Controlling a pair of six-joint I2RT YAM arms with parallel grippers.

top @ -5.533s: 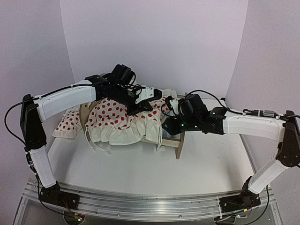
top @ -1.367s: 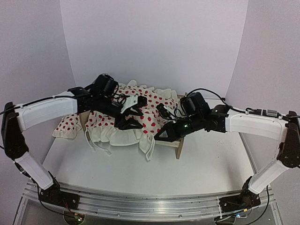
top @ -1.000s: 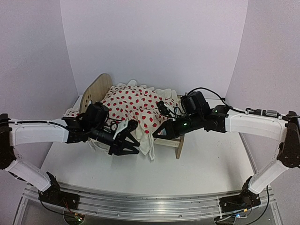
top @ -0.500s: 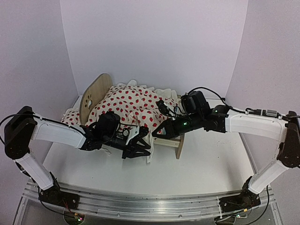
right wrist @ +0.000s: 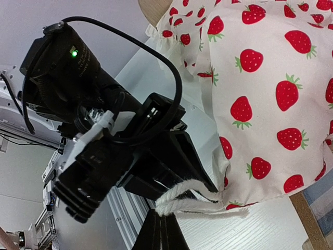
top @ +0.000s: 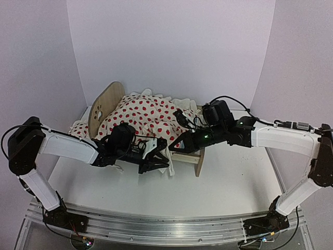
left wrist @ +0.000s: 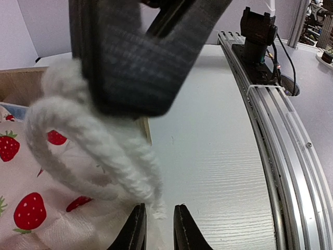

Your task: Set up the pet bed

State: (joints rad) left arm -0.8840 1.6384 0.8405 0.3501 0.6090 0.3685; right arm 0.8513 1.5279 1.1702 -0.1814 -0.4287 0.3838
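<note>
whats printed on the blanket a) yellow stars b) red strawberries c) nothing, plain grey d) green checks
b: the blanket is white with red strawberries topped by green leaves, clear in the right wrist view.
</note>
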